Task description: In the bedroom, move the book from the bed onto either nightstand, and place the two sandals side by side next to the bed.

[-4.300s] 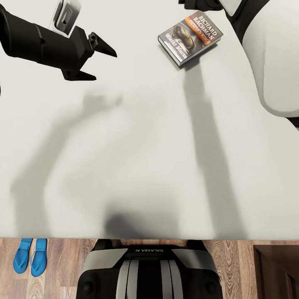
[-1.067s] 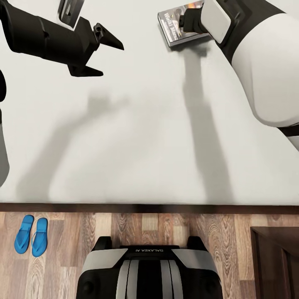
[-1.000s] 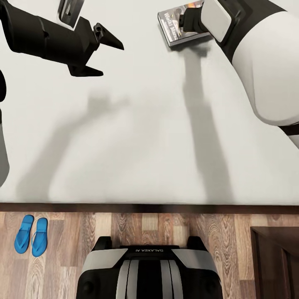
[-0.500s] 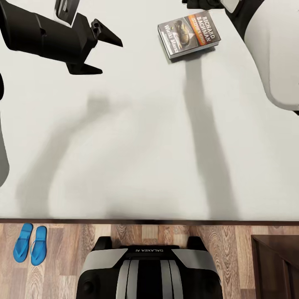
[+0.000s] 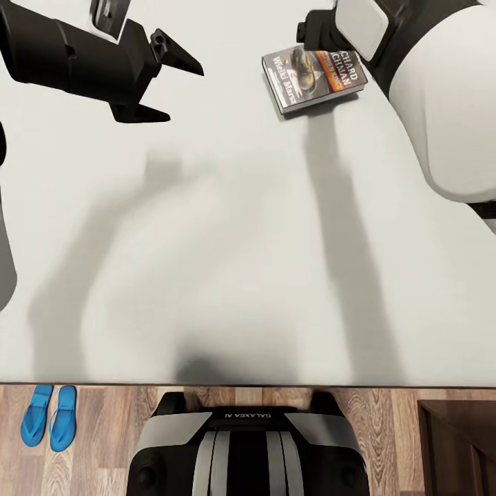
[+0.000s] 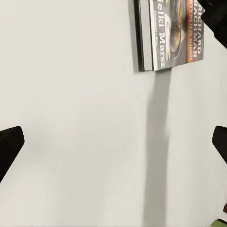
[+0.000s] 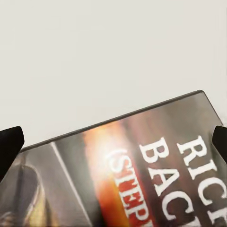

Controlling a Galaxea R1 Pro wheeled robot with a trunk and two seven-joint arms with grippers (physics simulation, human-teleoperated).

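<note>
The book (image 5: pixel 313 77) lies flat on the bed's pale mattress (image 5: pixel 234 227), at the far right of it; it also shows in the left wrist view (image 6: pixel 170 33). My right gripper (image 5: pixel 315 38) hovers over the book's far edge, open, with the cover (image 7: pixel 142 179) close below between its fingertips (image 7: pixel 10 142). My left gripper (image 5: pixel 171 88) hangs open above bare mattress, well to the left of the book, holding nothing. The two blue sandals (image 5: pixel 48 426) lie side by side on the wood floor next to the bed's near edge, at the left.
A dark brown nightstand (image 5: pixel 458 448) stands on the floor at the lower right, beside the bed. My own base (image 5: pixel 248 451) is against the bed's near edge. Wood-plank floor (image 5: pixel 110 441) runs along the bed.
The right arm, raised clear of the book half a second ago, has come back down over its far edge. The camera has shifted slightly. The left arm has barely moved.
</note>
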